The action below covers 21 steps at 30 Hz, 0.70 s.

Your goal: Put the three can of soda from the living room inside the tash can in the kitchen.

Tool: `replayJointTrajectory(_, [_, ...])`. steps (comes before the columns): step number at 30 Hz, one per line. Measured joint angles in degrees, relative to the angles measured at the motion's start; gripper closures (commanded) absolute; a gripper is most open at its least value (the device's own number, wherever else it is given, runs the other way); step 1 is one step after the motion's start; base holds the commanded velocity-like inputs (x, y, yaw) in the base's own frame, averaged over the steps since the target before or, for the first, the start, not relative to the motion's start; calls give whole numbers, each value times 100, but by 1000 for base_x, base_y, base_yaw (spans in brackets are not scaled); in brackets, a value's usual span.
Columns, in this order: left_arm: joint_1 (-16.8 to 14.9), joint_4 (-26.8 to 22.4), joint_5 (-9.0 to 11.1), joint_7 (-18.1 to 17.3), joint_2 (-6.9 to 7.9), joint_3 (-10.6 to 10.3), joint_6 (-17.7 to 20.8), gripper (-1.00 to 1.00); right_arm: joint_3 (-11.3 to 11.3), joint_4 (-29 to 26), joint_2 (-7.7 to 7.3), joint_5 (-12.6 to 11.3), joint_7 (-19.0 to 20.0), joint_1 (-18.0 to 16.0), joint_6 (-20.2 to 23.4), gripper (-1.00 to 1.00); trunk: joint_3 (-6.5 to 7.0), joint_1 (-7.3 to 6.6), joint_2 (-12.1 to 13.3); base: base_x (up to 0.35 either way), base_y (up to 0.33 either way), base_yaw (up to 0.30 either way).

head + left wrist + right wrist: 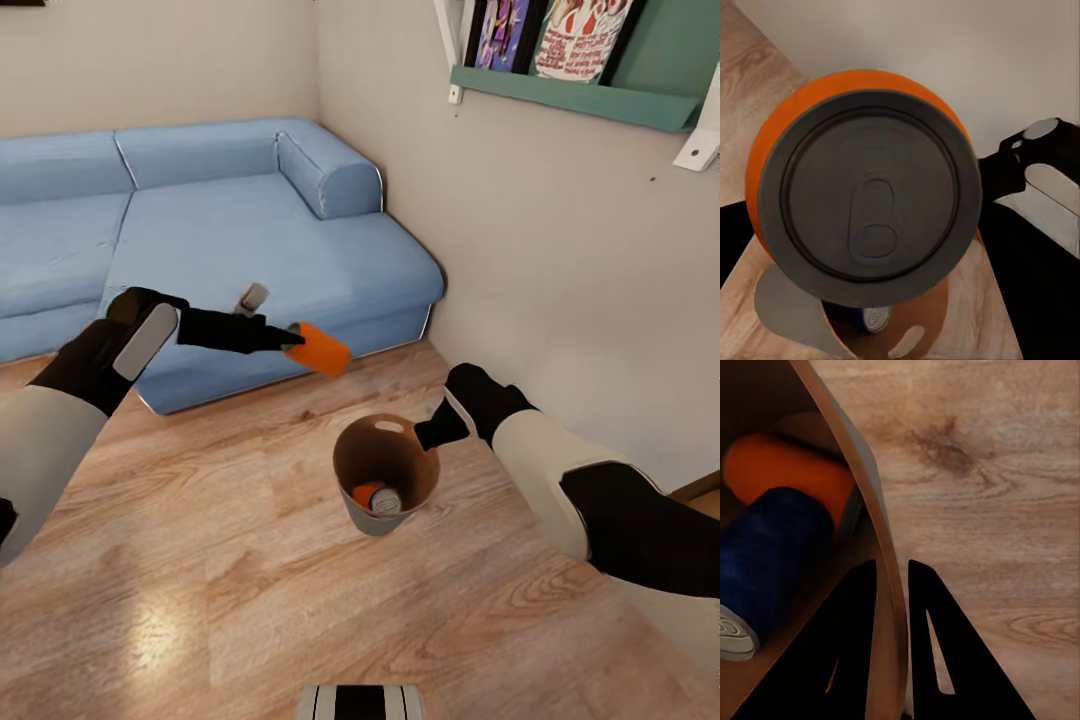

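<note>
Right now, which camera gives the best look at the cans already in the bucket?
The right wrist view: an orange can and a blue can lie close up inside the bucket. The head view shows both from above; the left wrist view, a glimpse under the held can.

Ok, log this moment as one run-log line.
left gripper: holding orange soda can near trash can | right gripper: clamped on its rim | inside: two cans

Ahead on my left I see a blue corner sofa against the far wall, a small grey part of my left wrist showing in front of its seat. Upper right, a green wall shelf holds colourful books. Warm wood floor fills the near ground.
</note>
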Motion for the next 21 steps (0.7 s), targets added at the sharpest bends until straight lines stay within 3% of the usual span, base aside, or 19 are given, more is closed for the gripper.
replayJointTrajectory(8, [-36, 258, -24, 805, -472, -293, 2, 100, 27, -87, 78, 109, -25, 6, -13, 100, 0, 0, 0, 0, 0, 0])
replayJointTrajectory(11, [-23, 266, -30, 943, -527, -573, 2, 100, 7, -97, 75, 61, -22, 4, -6, 100, 0, -1, 0, 0, 0, 0])
replayJointTrajectory(12, [-20, 260, -27, 972, -538, -713, 2, 100, 4, -99, 75, 69, -24, 2, -8, 100, 0, 0, 0, 0, 0, 0])
replayJointTrajectory(13, [-14, 214, -17, 1014, -652, -991, 3, 100, 17, -102, 104, 127, -26, -2, -15, 100, 0, 0, 0, 0, 0, 0])
replayJointTrajectory(17, [-9, 164, 15, 1020, -800, -1277, 3, 100, 12, -103, 136, 111, -24, -2, -11, 100, 0, 0, 0, 0, 0, 0])
replayJointTrajectory(21, [-9, -28, 51, 1016, -830, -1447, 3, 100, 4, -102, 143, 87, -23, -2, -7, 100, 1, -1, 0, 0, 0, 0])
